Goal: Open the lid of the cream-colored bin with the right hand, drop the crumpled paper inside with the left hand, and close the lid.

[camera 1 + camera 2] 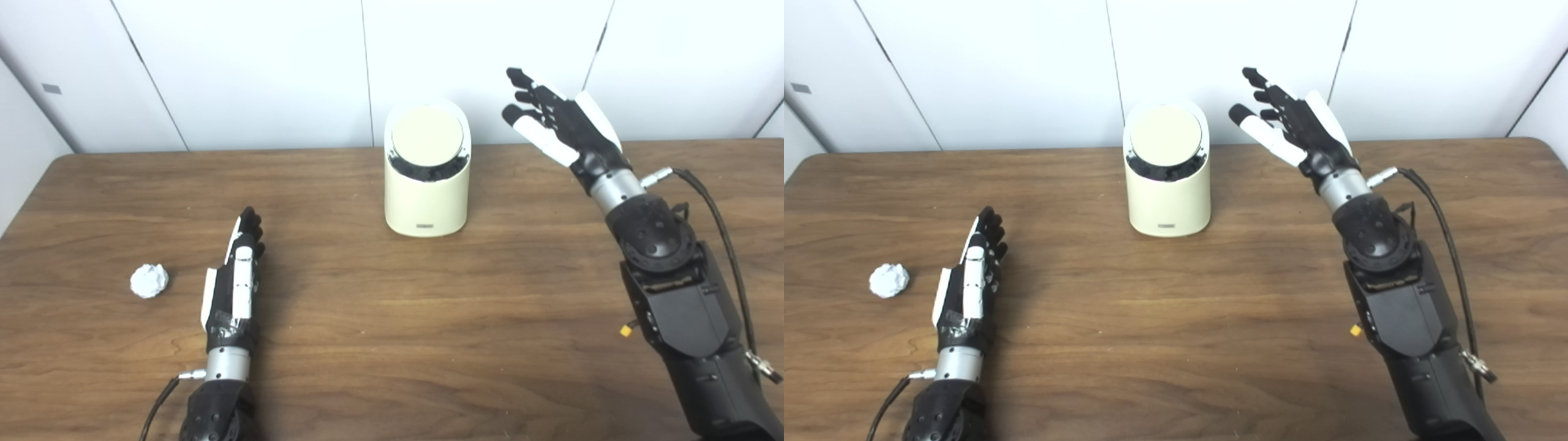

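Cream-colored cylindrical bin [427,196] mid-table, round tilted lid [427,136] closed. Right hand [560,125] raised beside it, fingers spread, empty: press lid's edge squarely. Left hand [236,288] flat, empty, near crumpled white paper ball [149,280].

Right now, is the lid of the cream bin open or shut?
Shut. The round lid sits in the top ring of the upright cream-colored bin, and the right hand, open, is beside it, not touching.
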`<state>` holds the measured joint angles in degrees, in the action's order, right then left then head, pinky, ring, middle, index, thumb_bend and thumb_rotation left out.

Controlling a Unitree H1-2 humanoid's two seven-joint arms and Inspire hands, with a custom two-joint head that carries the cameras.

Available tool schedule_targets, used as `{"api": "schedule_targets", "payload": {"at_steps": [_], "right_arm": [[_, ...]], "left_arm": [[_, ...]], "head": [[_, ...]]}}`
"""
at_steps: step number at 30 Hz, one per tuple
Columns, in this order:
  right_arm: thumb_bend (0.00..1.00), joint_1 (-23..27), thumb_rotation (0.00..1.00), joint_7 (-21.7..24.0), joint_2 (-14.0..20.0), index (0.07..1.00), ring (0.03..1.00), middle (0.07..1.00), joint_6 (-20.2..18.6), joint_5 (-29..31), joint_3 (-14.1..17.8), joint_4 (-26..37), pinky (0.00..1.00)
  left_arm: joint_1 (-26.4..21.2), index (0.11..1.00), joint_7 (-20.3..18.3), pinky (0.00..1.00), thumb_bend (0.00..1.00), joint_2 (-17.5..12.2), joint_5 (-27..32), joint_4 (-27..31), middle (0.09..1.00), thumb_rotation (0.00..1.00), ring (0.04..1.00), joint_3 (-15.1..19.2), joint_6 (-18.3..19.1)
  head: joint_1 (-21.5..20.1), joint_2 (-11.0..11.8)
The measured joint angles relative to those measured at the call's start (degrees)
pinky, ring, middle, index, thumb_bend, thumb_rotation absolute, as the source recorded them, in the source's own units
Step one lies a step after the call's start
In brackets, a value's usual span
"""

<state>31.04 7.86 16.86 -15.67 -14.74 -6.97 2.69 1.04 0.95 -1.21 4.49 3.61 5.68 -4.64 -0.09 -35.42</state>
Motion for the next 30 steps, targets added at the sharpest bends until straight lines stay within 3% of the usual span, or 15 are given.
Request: {"api": "schedule_targets", "payload": {"at_steps": [5, 11, 16, 20, 24, 30], "right_arm": [[0.72, 3.2, 0.78, 1.5, 0.1, 0.933, 0.905, 0.94, -1.6, -3.2, -2.5, -0.7, 0.82], [0.71, 5.5, 0.7, 3.3, 0.1, 0.944, 0.936, 0.961, -2.2, -5.7, -4.4, -1.1, 0.86], [0.73, 7.2, 0.73, 3.5, 0.3, 0.952, 0.947, 0.963, -1.4, -9.3, -7.1, -4.5, 0.87], [0.74, 8.5, 0.63, 3.8, 0.6, 0.945, 0.946, 0.951, 1.2, -12.0, -9.3, -5.7, 0.87], [0.75, 10.3, 0.58, 4.9, 0.6, 0.942, 0.947, 0.946, 1.7, -13.3, -9.8, -6.1, 0.86], [0.79, 11.4, 0.6, 5.8, 0.5, 0.938, 0.951, 0.94, 2.0, -15.5, -10.8, -8.0, 0.86]], "left_arm": [[0.0, 1.0, 0.0, 1.0, 0.43, 0.0, 0.0, 0.0, 0.989, 0.96, 1.0, -0.1, 0.0], [0.0, 1.0, 0.0, 1.0, 0.41, 0.0, 0.0, 0.1, 0.99, 0.97, 1.0, -0.2, 0.0], [0.0, 1.0, 0.1, 1.0, 0.41, 0.2, 0.0, 0.1, 0.986, 0.97, 0.997, -0.4, 0.3], [0.0, 1.0, 0.2, 1.0, 0.4, 0.5, -0.1, 0.3, 0.99, 0.99, 0.996, -0.5, 0.3], [0.0, 1.0, 0.1, 1.0, 0.41, 0.6, -0.1, 0.3, 0.995, 0.98, 0.998, -0.7, 0.3], [0.0, 1.0, 0.1, 1.0, 0.4, 0.6, -0.1, 0.3, 0.997, 0.98, 1.0, -0.8, 0.5]], "head": [[-0.4, 0.0], [-0.4, 0.1], [-0.4, 0.1], [-0.3, 0.0], [-0.1, -0.1], [0.0, -0.1]]}}
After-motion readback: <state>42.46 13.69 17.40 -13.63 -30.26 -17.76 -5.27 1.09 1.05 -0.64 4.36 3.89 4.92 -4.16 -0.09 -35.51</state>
